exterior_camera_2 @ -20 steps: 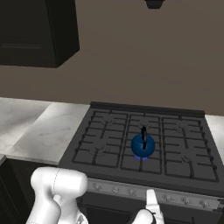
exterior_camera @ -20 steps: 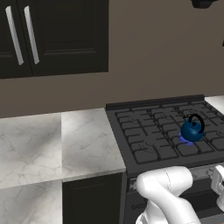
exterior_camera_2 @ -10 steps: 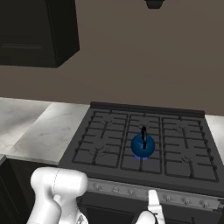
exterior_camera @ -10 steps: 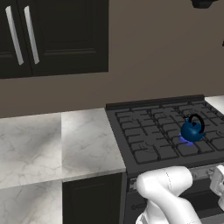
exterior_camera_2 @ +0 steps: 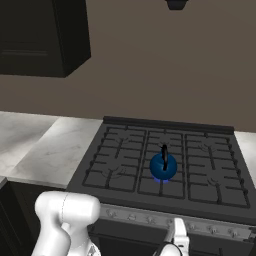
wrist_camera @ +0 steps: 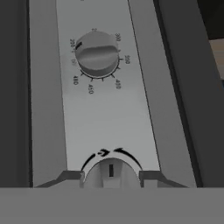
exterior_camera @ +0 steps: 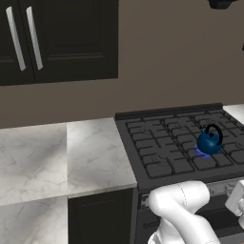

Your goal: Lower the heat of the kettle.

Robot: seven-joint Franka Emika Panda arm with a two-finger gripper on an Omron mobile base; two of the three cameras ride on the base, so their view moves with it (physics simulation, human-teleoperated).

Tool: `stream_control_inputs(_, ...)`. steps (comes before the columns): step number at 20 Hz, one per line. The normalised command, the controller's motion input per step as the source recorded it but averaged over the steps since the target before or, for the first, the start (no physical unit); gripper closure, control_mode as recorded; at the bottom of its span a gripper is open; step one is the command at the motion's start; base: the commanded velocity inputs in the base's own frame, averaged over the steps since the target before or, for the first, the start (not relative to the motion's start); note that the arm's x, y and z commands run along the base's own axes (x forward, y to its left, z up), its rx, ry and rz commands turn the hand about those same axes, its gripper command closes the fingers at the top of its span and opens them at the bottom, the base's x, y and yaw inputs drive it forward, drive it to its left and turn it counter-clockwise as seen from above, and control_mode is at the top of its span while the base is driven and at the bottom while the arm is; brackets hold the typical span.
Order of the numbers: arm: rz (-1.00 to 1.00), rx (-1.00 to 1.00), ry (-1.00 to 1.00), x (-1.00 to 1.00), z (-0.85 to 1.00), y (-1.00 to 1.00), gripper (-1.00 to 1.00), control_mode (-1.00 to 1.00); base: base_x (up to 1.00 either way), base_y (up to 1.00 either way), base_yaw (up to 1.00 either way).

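1. Black gas stove with cast grates, set into the counter.
2. White marbled stone countertop, left of stove.
3. Dark wall cabinet with two silver bar handles, above countertop.
4. Grey round dial with printed numbers, on silver panel.

both base views high behind, sharing the stove; hand view close on a knob

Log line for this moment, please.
phase: turning burner control | gripper: shut on lower grey stove knob | small glossy blue kettle: on grate, blue flame beneath
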Motion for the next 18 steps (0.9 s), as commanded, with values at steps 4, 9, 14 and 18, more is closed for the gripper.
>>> stream_control_inputs(4,0.00,0.32,0.00,0.00,0.00,0.00,1.00,-1.00,0.00,0.00,0.00)
stream_control_inputs(9,0.00,0.27,0.00,0.00,0.00,0.00,1.00,-1.00,0.00,0.00,0.00)
stream_control_inputs(14,-0.01,0.22,0.00,0.00,0.02,0.00,1.00,-1.00,0.00,0.00,0.00)
stream_control_inputs(18,-0.03,0.18,0.00,0.00,0.05,0.00,1.00,-1.00,0.00,0.00,0.00)
